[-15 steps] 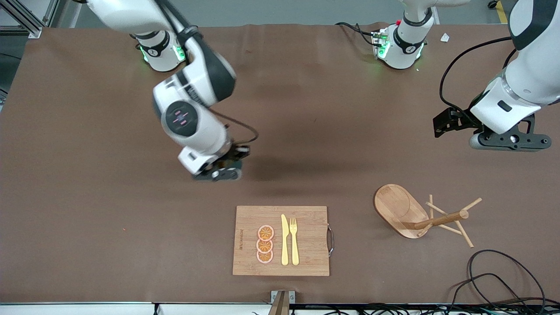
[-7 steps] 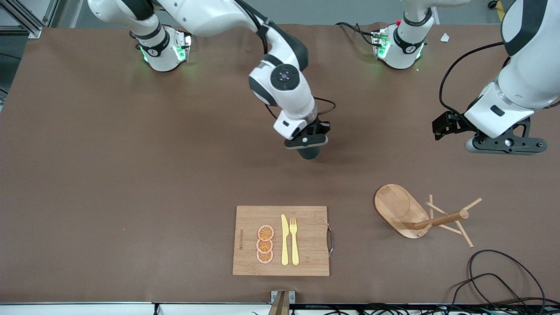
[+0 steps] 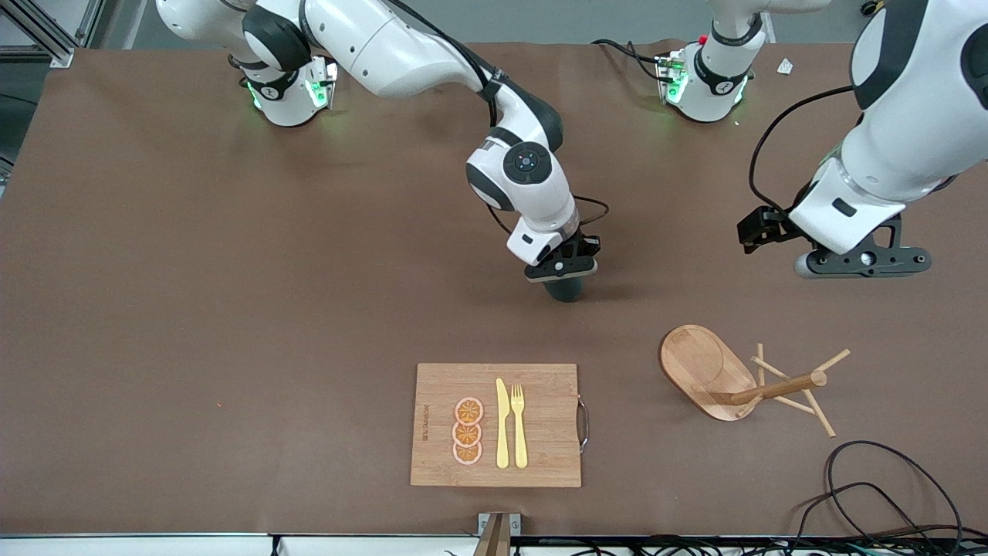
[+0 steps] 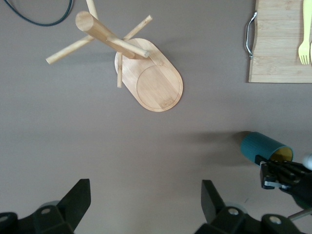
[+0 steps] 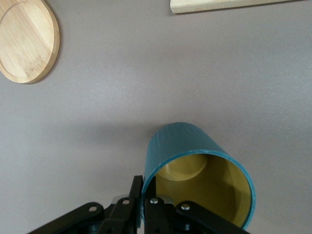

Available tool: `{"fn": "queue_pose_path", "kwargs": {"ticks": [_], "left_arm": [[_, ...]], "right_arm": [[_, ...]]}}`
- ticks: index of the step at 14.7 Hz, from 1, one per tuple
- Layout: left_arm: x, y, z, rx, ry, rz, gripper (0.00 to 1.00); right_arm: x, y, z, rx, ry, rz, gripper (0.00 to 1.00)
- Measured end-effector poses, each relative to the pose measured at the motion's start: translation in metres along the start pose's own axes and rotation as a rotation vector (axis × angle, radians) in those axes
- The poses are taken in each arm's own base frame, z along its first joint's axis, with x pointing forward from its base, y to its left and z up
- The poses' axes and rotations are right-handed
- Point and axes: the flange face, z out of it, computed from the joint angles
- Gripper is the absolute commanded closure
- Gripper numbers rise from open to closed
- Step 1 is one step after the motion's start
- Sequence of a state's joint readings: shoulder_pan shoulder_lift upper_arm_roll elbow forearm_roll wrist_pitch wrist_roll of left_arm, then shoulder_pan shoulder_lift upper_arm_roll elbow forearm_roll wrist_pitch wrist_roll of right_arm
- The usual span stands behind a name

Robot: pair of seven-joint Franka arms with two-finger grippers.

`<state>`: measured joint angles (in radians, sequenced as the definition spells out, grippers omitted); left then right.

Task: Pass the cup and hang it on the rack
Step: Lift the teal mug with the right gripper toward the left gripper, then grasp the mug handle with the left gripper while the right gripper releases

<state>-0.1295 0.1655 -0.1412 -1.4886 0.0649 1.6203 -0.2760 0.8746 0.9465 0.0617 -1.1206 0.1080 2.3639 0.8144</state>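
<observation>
1. Brown matting covers your bench (image 3: 193, 309) from edge to edge; both arm bases stand along the edge farthest from the front camera, and loose black cables (image 3: 888, 494) lie at the corner nearest that camera at the left arm's end.
2. You will find the right gripper (image 3: 562, 270) over the middle of the bench, its fingers clamped tight on the rim of the cup (image 3: 566, 289).
3. You can check the grip in the right wrist view: the black fingers (image 5: 146, 207) pinch one wall of the cup (image 5: 195, 165), one inside the mouth and one outside. The teal wall and yellowish inside both show. I cannot tell from the frames whether the cup's base touches the matting.
4. Your left gripper (image 3: 861, 262) hangs in the air near the edge at the left arm's end, over bare matting, with the rack (image 3: 733, 378) standing nearer the front camera than the spot below it. Its fingers (image 4: 73, 200) stand spread wide, with nothing between them.
5. Note the rack: its oval base is flat on the matting, and the post points up. It stands near the front edge, well apart from the cup.
6. You also have a bamboo cutting board (image 3: 540, 425) at the middle of the front edge, carrying three orange slices (image 3: 468, 431), a yellow knife (image 3: 502, 423) and a yellow fork (image 3: 519, 425) side by side.
</observation>
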Motion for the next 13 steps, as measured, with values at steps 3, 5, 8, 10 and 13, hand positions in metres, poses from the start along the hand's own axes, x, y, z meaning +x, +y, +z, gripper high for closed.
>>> {"fn": "queue_pose_path", "kwargs": {"ticks": [3, 5, 8, 10, 13], "left_arm": [[0.003, -0.001, 0.005, 0.001, -0.008, -0.008, 0.00], [0.004, -0.002, 0.007, 0.005, -0.009, -0.010, 0.00], [0.005, -0.007, 0.007, 0.024, -0.004, -0.015, 0.00], [0.006, -0.010, 0.007, 0.031, -0.003, -0.018, 0.00], [0.006, -0.011, 0.008, 0.043, -0.001, -0.021, 0.00]], "right_arm": [[-0.003, -0.003, 0.001, -0.001, 0.002, -0.004, 0.56], [0.001, -0.003, -0.004, -0.004, 0.005, 0.006, 0.00], [0.017, 0.004, -0.021, -0.032, -0.004, 0.027, 0.00], [0.032, 0.012, -0.038, -0.047, -0.008, 0.047, 0.00], [0.059, 0.026, -0.072, -0.050, 0.019, 0.074, 0.00]]}}
